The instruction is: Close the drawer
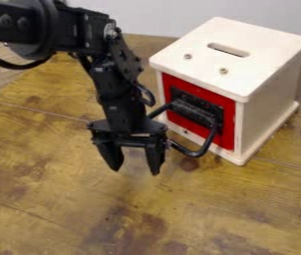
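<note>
The gripper points down over the wooden table — fingertips spread apart, nothing between them. The drawer sits at right in the white cabinet — black handle toward the arm.

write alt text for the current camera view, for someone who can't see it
A black robot arm's gripper points down, fingers apart, over a wooden table. Beside it, a white cabinet with a slotted top has a red-fronted drawer with a black loop handle.
</note>
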Action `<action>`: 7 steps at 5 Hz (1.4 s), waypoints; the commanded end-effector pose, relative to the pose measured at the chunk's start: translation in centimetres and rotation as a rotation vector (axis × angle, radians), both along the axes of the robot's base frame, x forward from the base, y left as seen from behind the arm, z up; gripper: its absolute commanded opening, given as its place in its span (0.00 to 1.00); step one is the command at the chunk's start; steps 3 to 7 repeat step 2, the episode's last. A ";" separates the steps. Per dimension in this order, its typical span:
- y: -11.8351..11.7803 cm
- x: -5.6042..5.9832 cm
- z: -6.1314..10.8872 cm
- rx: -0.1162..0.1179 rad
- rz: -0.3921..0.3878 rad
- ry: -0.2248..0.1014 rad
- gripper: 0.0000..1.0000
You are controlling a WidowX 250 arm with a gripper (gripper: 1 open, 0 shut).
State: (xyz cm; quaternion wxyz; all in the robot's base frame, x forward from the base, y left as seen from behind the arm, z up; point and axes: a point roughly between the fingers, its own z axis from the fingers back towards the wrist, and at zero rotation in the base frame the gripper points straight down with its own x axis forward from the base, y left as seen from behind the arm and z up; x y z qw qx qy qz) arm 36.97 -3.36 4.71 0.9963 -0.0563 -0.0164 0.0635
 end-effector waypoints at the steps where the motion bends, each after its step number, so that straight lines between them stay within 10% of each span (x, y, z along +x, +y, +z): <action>1: 0.5 0.6 3.6 0.001 0.006 -0.095 1.00; 7: 0.5 0.7 3.6 0.003 0.002 -0.094 1.00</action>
